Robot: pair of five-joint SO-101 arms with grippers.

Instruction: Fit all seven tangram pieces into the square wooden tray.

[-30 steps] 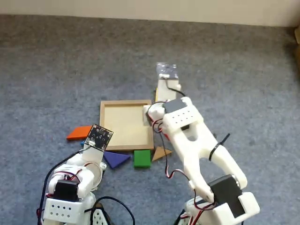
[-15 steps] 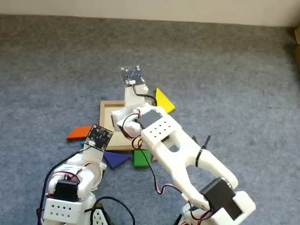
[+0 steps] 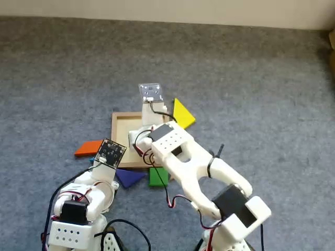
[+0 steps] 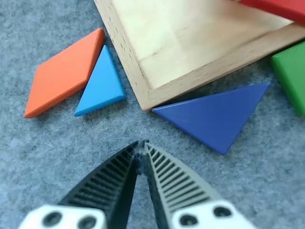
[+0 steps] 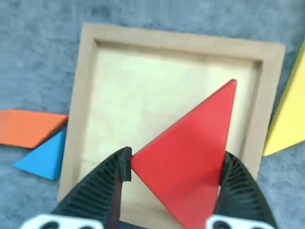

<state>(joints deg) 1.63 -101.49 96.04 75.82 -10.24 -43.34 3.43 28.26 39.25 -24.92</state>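
Your right gripper (image 5: 175, 164) clamps the red triangle (image 5: 195, 138) over the tray (image 5: 81, 95), one tip near its rim; released now, that tip may catch there. Your left gripper (image 4: 143, 145), clenched empty, rests beside the tray.

The square pale wooden tray (image 5: 176, 45) shows bare, matt grain. The large red triangle piece (image 5: 190, 152) and dark blue triangle piece (image 4: 214, 112) look smooth and painted. The grey carpet-like cloth (image 4: 43, 148) over the desk is rough and fuzzy. The ribbed plastic fingers (image 4: 109, 181) are matt.
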